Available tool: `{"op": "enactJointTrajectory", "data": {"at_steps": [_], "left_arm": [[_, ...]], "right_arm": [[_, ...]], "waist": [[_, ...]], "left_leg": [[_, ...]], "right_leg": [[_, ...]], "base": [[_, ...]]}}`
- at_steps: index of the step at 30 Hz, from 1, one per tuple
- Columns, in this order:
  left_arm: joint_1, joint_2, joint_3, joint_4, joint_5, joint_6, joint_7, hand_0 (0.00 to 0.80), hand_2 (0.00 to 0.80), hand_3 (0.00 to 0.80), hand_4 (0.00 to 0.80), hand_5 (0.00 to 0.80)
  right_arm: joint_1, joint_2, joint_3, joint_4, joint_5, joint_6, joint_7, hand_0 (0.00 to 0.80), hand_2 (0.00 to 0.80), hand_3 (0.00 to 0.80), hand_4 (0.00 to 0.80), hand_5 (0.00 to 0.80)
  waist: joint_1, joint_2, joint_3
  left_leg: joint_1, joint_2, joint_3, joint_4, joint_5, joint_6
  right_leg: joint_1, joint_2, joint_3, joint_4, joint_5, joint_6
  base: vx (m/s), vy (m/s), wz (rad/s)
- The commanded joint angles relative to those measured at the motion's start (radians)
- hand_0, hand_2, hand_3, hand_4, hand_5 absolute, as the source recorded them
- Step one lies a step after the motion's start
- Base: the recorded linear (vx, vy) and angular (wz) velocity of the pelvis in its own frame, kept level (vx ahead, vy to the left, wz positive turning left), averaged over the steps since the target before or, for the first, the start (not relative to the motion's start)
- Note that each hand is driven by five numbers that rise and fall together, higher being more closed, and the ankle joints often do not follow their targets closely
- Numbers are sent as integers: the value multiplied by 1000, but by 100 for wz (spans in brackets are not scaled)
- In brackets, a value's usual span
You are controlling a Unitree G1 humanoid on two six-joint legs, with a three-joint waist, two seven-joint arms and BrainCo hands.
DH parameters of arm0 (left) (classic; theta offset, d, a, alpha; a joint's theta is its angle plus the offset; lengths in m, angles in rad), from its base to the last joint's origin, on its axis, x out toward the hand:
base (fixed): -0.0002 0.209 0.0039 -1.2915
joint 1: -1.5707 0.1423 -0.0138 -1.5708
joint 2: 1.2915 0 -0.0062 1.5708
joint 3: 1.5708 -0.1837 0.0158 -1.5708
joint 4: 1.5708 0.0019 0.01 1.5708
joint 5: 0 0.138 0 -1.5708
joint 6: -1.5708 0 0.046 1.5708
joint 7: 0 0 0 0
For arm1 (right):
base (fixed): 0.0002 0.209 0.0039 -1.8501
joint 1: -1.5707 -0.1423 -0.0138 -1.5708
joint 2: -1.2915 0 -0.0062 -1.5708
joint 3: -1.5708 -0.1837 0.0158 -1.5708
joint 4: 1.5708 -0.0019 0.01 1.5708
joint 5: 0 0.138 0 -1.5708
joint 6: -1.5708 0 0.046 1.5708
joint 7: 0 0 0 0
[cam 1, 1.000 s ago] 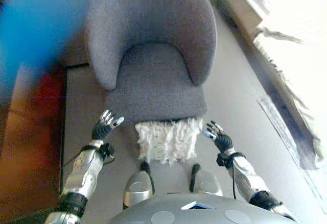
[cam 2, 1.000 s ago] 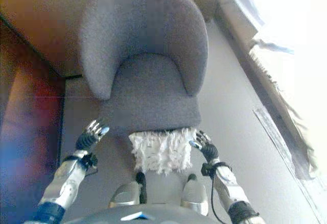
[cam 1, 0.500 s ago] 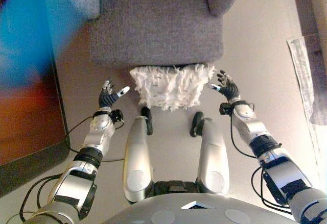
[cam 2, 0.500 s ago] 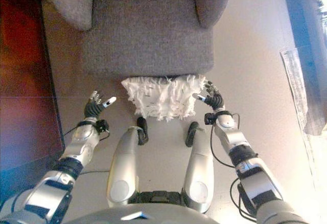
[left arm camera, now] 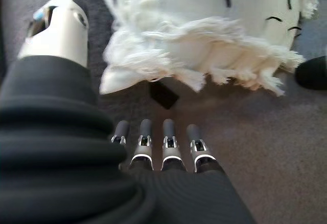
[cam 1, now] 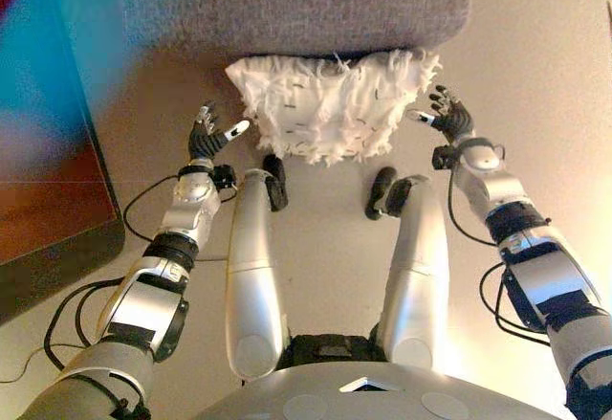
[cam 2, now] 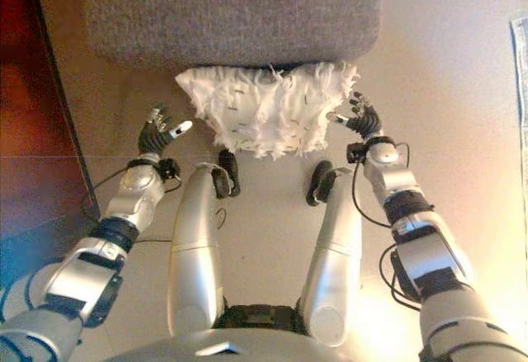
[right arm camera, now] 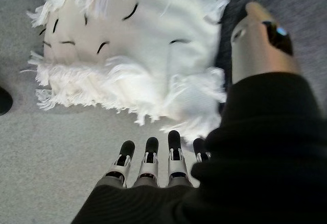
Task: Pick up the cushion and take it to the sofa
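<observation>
Nearest, the left hand (cam 1: 208, 137) and right hand (cam 1: 448, 117) hover with fingers spread and empty, one at each side of a white fringed cushion (cam 1: 330, 104). It lies on the grey carpet (cam 1: 330, 248) against the front of a grey armchair (cam 1: 287, 4). It looks light and squashy; pressing both side edges should lift it

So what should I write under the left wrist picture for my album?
Open left robot hand reaching toward a fluffy white cushion lying on the floor.
</observation>
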Motion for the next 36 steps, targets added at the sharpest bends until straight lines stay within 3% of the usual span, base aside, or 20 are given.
{"op": "enactJointTrajectory", "data": {"at_steps": [1, 9, 13, 23, 34, 36], "left_arm": [[-67, 51, -29, 15, -21, 14, -59, 0, 0, 0, 0, 0], [-245, 96, -77, 97, -87, 115, -110, 0, 0, 0, 0, 0], [-303, 102, -102, 130, -120, 120, -171, 0, 0, 0, 0, 0], [-468, 122, -187, 210, -125, 189, -148, 0, 0, 0, 0, 0], [-504, 60, -221, 160, -200, 151, -253, 0, 0, 0, 0, 0], [-497, 54, -222, 137, -194, 144, -283, 552, 552, 552, 552, 552]], "right_arm": [[-43, -26, 12, 25, 51, 26, 18, 0, 0, 0, 0, 0], [-169, -21, 58, 113, 98, 94, 95, 0, 0, 0, 0, 0], [-233, -20, 95, 149, 107, 107, 135, 0, 0, 0, 0, 0], [-307, 21, 181, 79, 123, 131, 94, 0, 0, 0, 0, 0], [-366, 81, 226, 40, 134, 148, 56, 0, 0, 0, 0, 0], [-367, 85, 228, 23, 143, 142, 58, 0, 0, 0, 0, 0]], "waist": [[-15, 27, -17], [-37, 32, -4], [-43, 38, 1], [-60, 24, 1], [-53, 36, 1], [-49, 37, 1]], "left_leg": [[-6, -7, 20, 41, -105, 30], [-103, 8, 25, 153, -130, 34], [-134, 15, 31, 201, -153, 37], [-204, 40, 24, 249, -159, 36], [-222, 48, 28, 280, -162, 41], [-225, 51, 30, 288, -166, 44]], "right_leg": [[-25, -6, 82, -61, 79, 48], [-123, -4, 114, 22, 61, 44], [-158, -2, 128, 61, 42, 36], [-229, -1, 132, 102, 27, 14], [-243, -15, 142, 121, 33, 7], [-246, -21, 140, 128, 32, 4]], "base": [[9, 16, 6], [0, 11, 0], [8, 35, 0], [9, 2, 0], [19, -3, 1], [11, -5, 2]]}}
